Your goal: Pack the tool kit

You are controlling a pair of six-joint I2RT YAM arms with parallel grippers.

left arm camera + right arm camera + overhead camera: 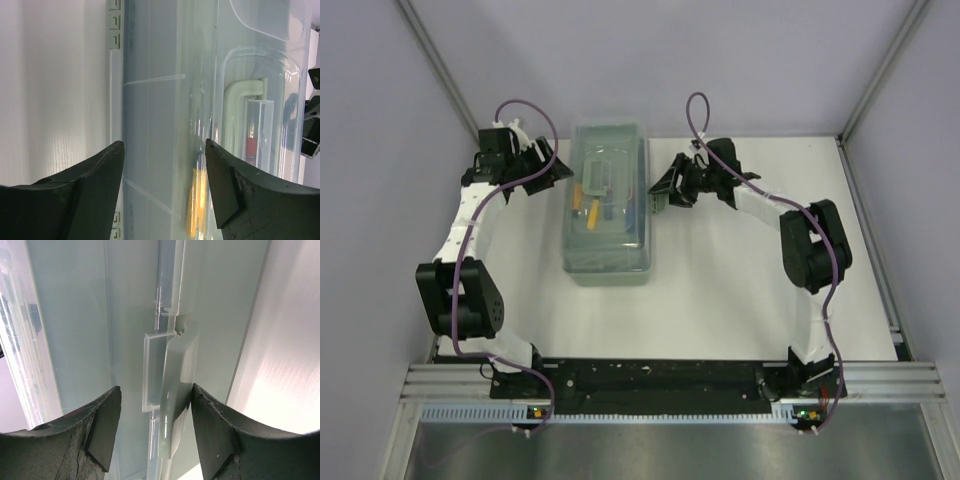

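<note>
Looks nearly packed: tools (598,203) inside closed toolbox (608,262). Probably left: fastening latch (172,385) between right end effector's (155,390) parted jaws. Left end effector (165,142) likewise released, straddling toolbox edge.

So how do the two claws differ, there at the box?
The left gripper sits at the hinged side of the toolbox, with only its edge between the open jaws. The right gripper straddles the clear latch on the opposite side. Its gap looks slightly narrower than the left gripper's. Both are open and hold nothing.
</note>
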